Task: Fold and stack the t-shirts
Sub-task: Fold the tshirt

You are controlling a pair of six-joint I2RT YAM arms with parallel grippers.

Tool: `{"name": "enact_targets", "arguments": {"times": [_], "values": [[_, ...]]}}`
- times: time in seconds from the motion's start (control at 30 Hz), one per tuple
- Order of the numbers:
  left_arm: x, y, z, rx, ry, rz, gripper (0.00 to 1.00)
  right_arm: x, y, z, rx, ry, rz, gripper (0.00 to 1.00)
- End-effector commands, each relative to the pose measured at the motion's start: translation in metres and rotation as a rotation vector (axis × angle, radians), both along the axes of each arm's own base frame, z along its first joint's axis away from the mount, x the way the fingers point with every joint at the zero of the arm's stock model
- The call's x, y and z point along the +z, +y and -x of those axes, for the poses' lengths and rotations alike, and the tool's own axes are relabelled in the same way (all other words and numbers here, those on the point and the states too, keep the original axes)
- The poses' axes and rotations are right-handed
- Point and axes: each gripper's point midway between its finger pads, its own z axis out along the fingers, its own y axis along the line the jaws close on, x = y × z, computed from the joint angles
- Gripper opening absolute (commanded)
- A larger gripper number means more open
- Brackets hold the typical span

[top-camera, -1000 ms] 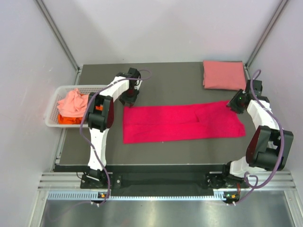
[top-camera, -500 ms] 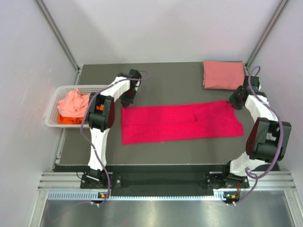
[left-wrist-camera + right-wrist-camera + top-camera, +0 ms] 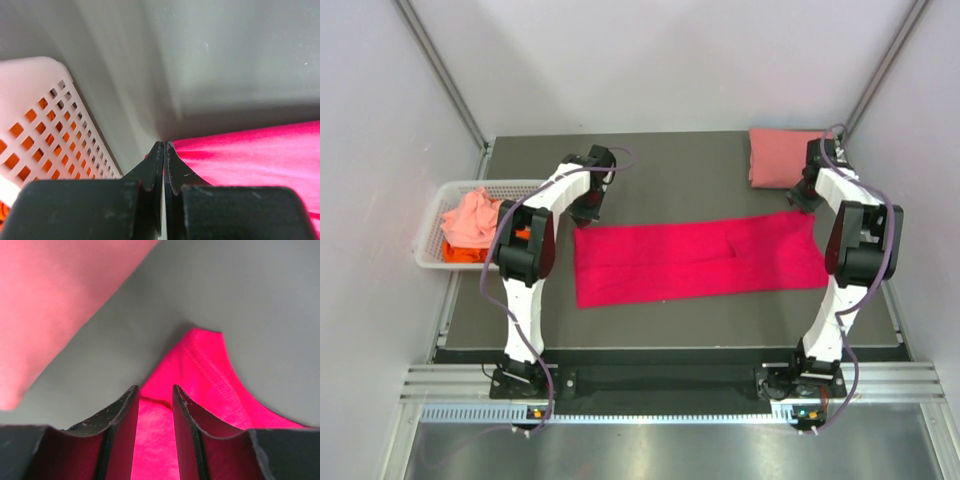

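Pinching the far-left corner of the magenta t-shirt (image 3: 695, 260), the left end effector (image 3: 164, 150) is clamped shut. The right end effector (image 3: 152, 400) straddles the far-right corner, not yet gripping cloth (likely for a lengthwise fold). The salmon t-shirt (image 3: 780, 156) lies folded on the counter (image 3: 680, 170).

A lab test cell: plain white panel walls (image 3: 670, 60) on aluminium framing (image 3: 440, 70) enclose a dark table (image 3: 690, 170).

Unfolded shirt (image 3: 695, 260) lies between basket (image 3: 435, 225) and folded shirt (image 3: 778, 157).
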Motion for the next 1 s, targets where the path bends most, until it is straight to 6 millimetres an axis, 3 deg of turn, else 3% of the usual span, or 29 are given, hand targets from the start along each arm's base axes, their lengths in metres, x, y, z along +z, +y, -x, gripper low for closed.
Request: {"name": "enact_targets", "arguments": {"times": [0.0, 0.27, 0.63, 0.73, 0.97], "values": [[0.020, 0.002, 0.002, 0.015, -0.045, -0.007, 0.00, 0.011, -0.009, -0.002, -0.082, 0.015, 0.046, 0.34], [0.016, 0.000, 0.005, 0.011, -0.030, -0.018, 0.00, -0.010, -0.016, 0.008, -0.137, 0.129, 0.078, 0.33], [0.016, 0.003, 0.015, 0.014, -0.025, -0.051, 0.00, -0.024, -0.020, -0.004, -0.133, 0.132, 0.112, 0.31], [0.016, 0.004, 0.018, 0.019, -0.020, -0.056, 0.00, -0.018, -0.019, -0.005, -0.125, 0.120, 0.110, 0.31], [0.018, 0.008, 0.021, 0.033, -0.018, -0.078, 0.00, 0.016, -0.017, -0.013, -0.132, 0.029, 0.098, 0.31]]}}
